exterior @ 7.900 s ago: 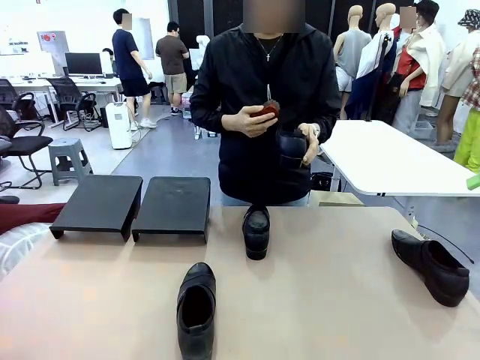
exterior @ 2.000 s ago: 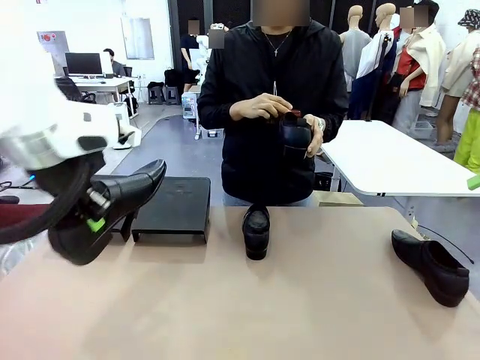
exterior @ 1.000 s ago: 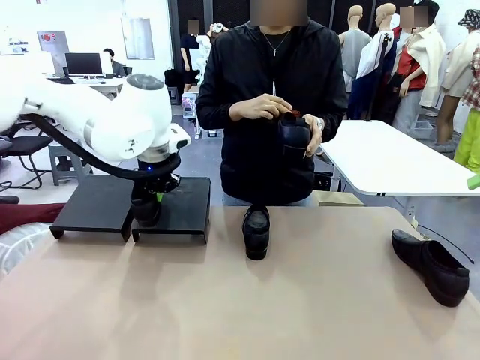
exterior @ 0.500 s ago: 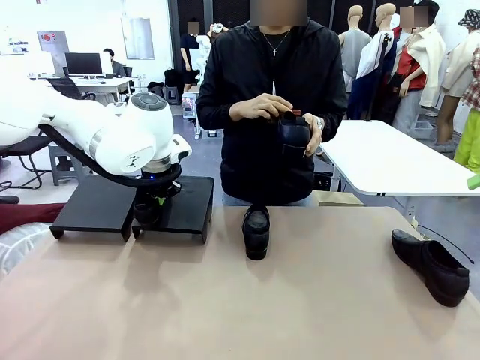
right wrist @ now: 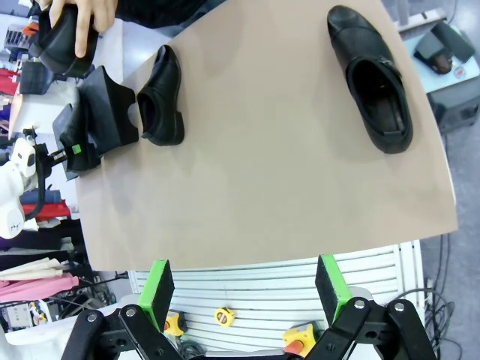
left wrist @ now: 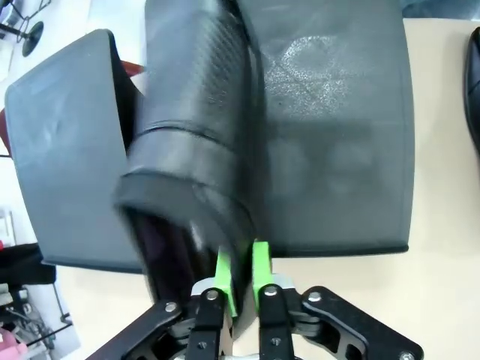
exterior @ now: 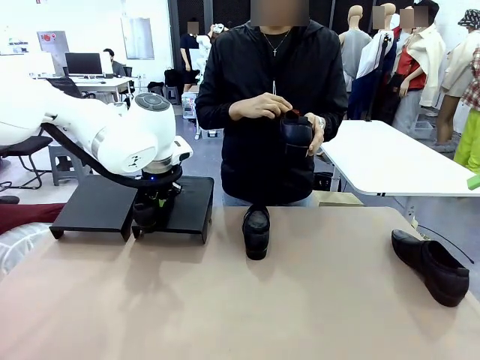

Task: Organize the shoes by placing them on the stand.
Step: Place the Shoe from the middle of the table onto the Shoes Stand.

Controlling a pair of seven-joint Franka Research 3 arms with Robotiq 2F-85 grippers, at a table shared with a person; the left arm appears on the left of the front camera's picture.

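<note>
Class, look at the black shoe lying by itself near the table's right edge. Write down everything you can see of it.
The shoe looks like shiny black leather. It is long and higher-cut, with a strap across the instep and a dark sole. It stands upright on its sole on the tan table, opening upward. Its toe angles toward the far middle and its heel toward the near right edge. Only the table touches it.

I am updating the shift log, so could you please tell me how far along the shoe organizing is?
Done: no shoe sits released on the stand yet. In hand: the left gripper is shut on one shoe, low over the stand's platforms. Left: the loafer at mid-table, the taller shoe on the right, and the shoe in the person's hands.
</note>
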